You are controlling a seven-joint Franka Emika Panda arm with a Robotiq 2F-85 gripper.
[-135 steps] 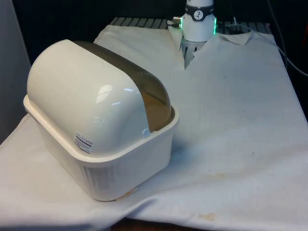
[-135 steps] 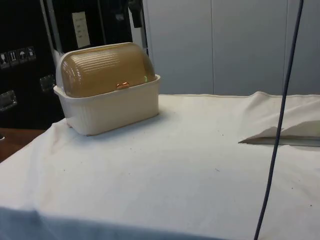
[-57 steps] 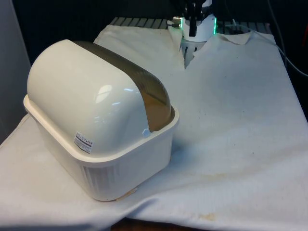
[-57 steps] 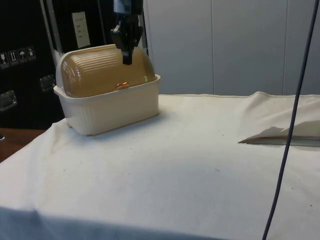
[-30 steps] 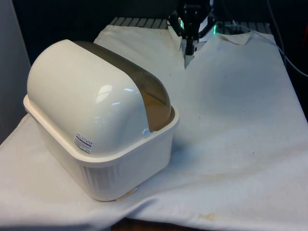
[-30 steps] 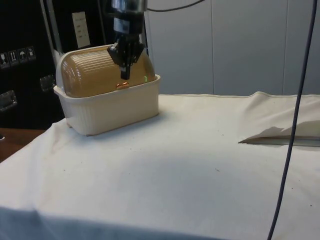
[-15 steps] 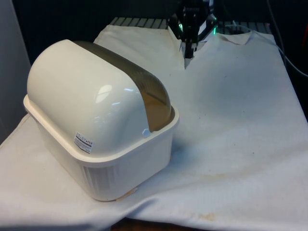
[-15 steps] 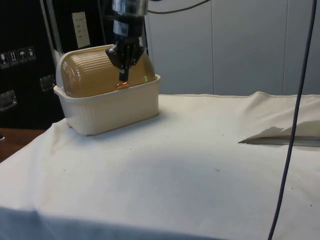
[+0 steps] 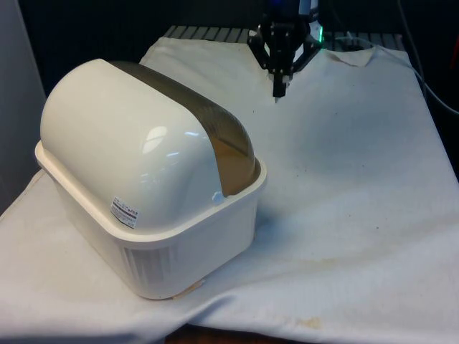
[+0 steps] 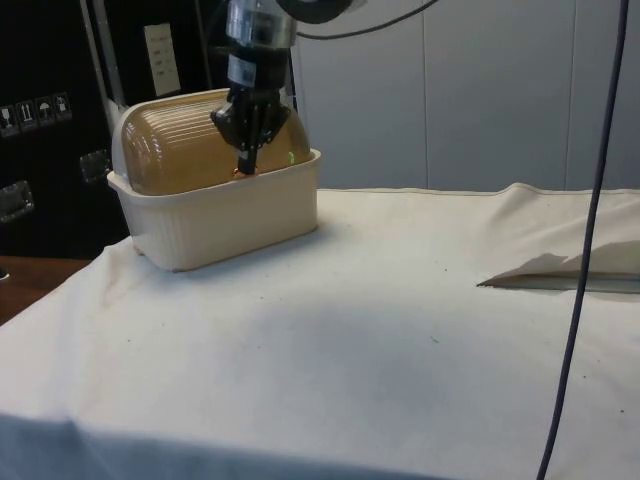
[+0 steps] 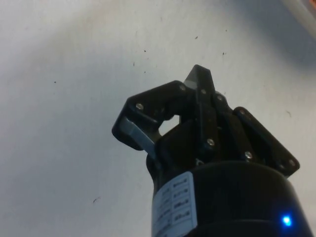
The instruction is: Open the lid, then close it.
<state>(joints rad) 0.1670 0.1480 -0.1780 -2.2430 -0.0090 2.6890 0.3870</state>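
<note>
White cloth covers the table; at the front view's left sits the bread box [image 9: 154, 193], its amber lid [image 10: 205, 140] down. My pincer [image 9: 277, 92], fingers pressed together and empty, has sunk lower over the cloth toward the lid's handle [image 10: 243, 171], so opening is yet to begin.

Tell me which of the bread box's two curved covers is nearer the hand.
The ribbed, see-through brown lid, which is on the side of the box that faces the hand. The opaque cream shell curves away on the far side.

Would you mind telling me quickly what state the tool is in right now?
Tool: closed, holding nothing, above the white cloth.
</note>
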